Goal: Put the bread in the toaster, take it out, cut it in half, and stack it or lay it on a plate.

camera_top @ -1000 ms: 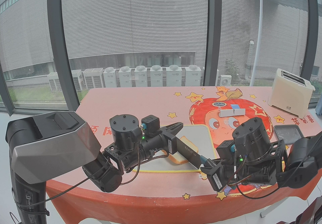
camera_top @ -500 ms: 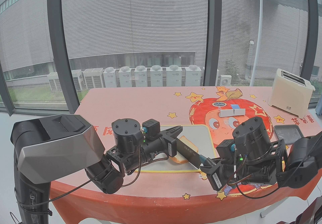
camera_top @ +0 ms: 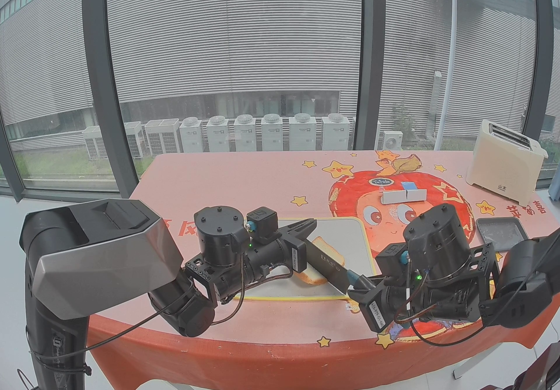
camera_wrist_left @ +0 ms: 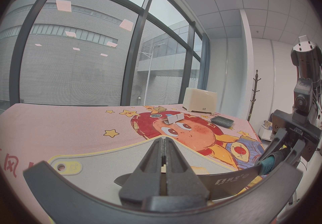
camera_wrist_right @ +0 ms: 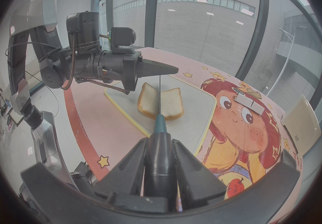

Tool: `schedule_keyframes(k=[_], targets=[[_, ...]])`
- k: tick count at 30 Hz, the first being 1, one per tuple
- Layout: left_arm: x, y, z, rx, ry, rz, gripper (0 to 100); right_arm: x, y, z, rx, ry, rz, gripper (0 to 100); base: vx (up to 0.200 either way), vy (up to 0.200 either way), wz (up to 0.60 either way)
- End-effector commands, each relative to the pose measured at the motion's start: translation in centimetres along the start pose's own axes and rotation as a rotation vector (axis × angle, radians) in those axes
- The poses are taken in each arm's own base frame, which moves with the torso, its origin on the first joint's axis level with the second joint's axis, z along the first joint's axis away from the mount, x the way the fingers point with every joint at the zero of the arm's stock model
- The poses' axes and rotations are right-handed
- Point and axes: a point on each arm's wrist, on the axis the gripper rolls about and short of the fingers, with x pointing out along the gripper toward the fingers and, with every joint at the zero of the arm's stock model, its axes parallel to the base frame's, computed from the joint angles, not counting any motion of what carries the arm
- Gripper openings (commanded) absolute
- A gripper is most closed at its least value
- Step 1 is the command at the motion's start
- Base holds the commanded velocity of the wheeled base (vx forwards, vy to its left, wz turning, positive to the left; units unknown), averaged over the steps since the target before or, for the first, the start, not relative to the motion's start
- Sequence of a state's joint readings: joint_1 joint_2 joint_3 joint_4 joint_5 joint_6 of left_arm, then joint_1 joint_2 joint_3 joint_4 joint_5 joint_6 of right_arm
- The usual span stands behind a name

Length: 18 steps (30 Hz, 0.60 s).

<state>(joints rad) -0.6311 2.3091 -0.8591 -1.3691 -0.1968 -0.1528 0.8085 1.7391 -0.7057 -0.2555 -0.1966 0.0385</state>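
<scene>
Bread (camera_top: 329,252) on board (camera_top: 357,238), knife (camera_top: 325,267) across; toaster (camera_top: 506,161) far right, tray (camera_top: 501,232) seemingly nearer.

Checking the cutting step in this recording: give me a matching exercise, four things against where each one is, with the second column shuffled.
Things:
1. bread
2. knife
3. toaster
4. dark tray

Places:
A. at the far right corner of the table
B. held in the right gripper
C. lying on the cutting board
D. on the table, just nearer the robot than the toaster

Pairs: 1-C, 2-B, 3-A, 4-D
</scene>
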Motion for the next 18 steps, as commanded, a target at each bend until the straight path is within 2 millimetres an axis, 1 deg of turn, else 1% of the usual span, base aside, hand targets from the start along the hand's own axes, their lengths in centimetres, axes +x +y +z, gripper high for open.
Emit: schedule_keyframes(k=[1, 3, 5, 7, 14, 15, 18], targets=[[0.0, -0.3, 0.3, 0.002, -0.011, -0.007, 0, 0.3, 0.1, -0.5, -0.008, 0.028, 0.001, 0, 0.000, 0.000, 0.00], [0.0, -0.5, 0.5, 0.004, -0.016, -0.009, 0, 0.4, 0.1, -0.6, -0.010, 0.033, 0.001, 0, 0.000, 0.000, 0.00], [-0.1, -1.2, 1.3, 0.009, -0.042, -0.022, 0, 0.6, 0.2, -0.8, -0.014, 0.043, 0.002, 0, 0.000, 0.000, 0.00], [-0.2, -1.4, 1.4, 0.011, -0.049, -0.022, 0, 0.7, 0.3, -0.8, -0.013, 0.044, 0.003, 0, 0.000, 0.000, 0.00], [0.1, -1.2, 0.8, 0.008, -0.035, -0.017, 0, 0.5, 0.3, -0.5, -0.009, 0.023, 0.004, 0, 0.000, 0.000, 0.00], [0.2, -1.1, 0.2, 0.005, -0.019, -0.013, 0, 0.5, 0.3, -0.5, -0.009, 0.022, 0.004, 0, 0.000, 0.000, 0.00], [0.4, -0.8, -0.4, 0.003, -0.005, -0.009, 0, 0.5, 0.3, -0.4, -0.008, 0.017, 0.004, 0, 0.000, 0.000, 0.00]])
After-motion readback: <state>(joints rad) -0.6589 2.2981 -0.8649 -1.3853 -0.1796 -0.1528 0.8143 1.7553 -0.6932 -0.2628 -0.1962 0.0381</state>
